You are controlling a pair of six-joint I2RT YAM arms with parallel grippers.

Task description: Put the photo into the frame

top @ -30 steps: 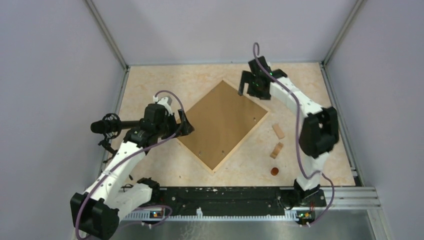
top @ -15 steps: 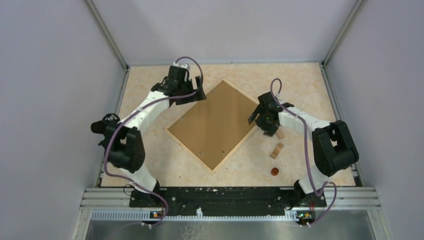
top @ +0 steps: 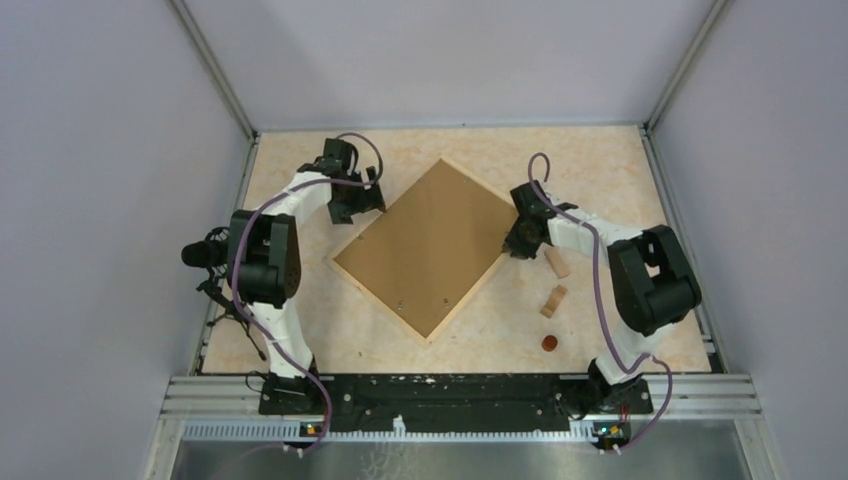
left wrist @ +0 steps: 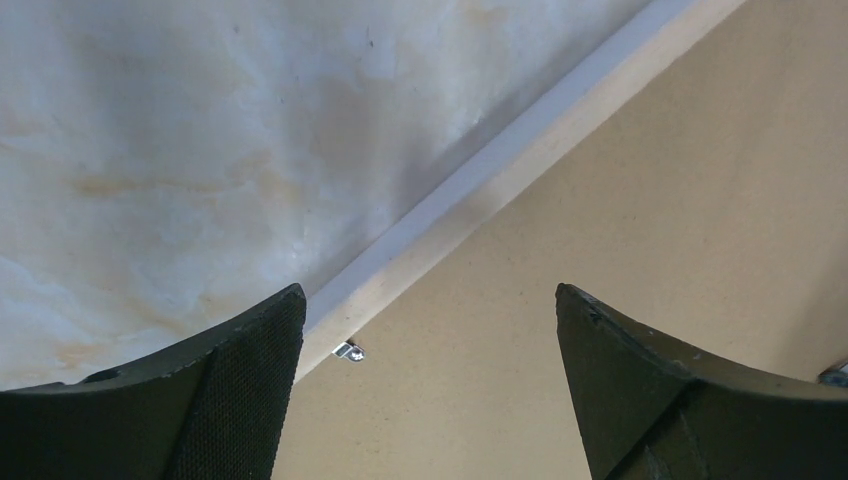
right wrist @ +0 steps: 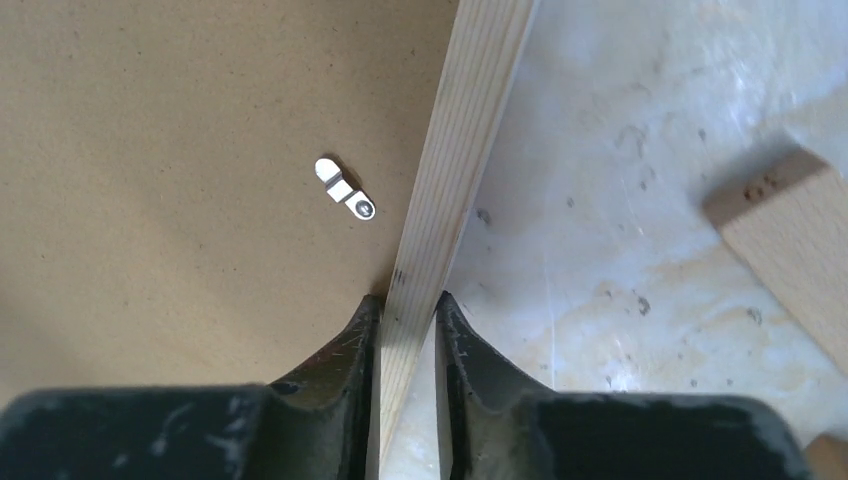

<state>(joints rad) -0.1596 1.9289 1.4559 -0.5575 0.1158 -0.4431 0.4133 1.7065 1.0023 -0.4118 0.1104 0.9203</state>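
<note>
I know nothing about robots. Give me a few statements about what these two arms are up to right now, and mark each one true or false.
1. The right gripper is pinching the frame by its thin wooden edge. True.
2. The left gripper is clamped shut on the frame. False: its fingers are spread wide open over the frame's edge.
3. The photo lies with its dark scene facing up. False: only its plain brown back shows.
4. Two small wooden blocks lie on the table to the right of the frame. True.
5. A small metal tab sits on the brown back near the right gripper. True.
</note>
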